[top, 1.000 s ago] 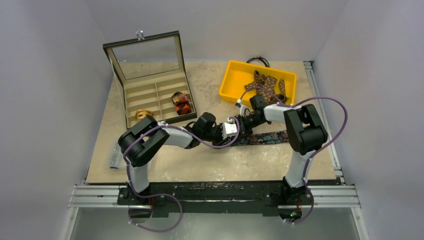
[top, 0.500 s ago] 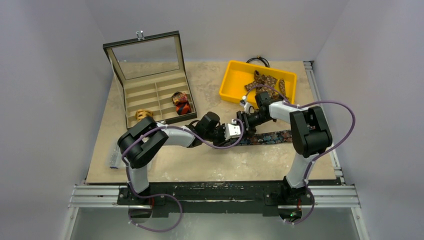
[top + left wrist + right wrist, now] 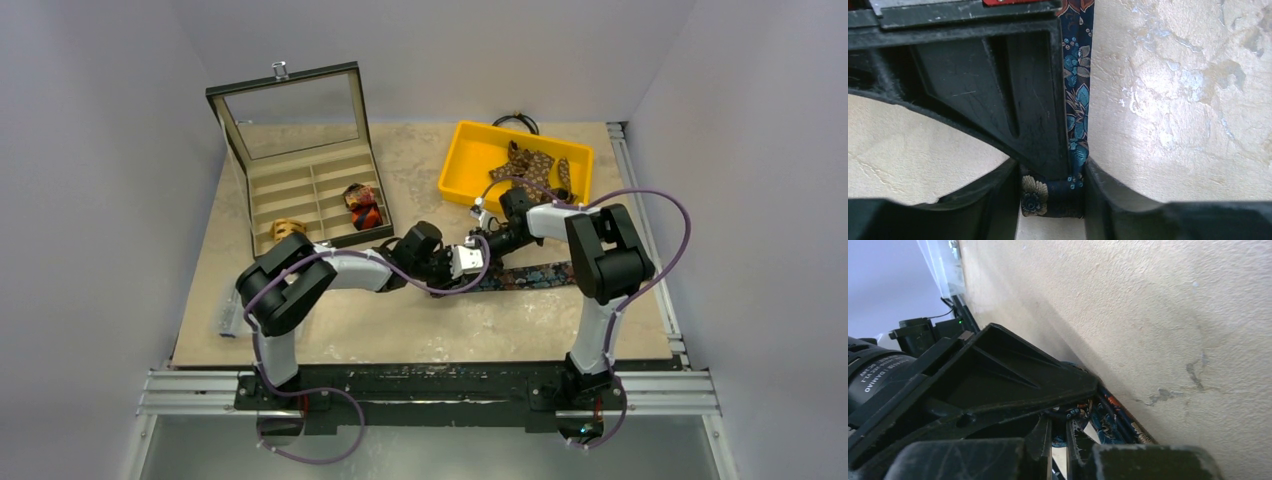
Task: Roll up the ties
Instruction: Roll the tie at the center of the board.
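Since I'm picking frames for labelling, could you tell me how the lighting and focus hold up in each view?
Top external view: even, soft light, faint shadows. Left wrist view: the navy floral tie is sharp, the table beside it shows glare, the left gripper is nearly featureless black. Right wrist view: the right gripper looms dark and soft, the tie lies in shadow.

Case (image 3: 300, 182) rear left, bin (image 3: 468, 152) rear right, tie (image 3: 536, 275) lying flat before bin
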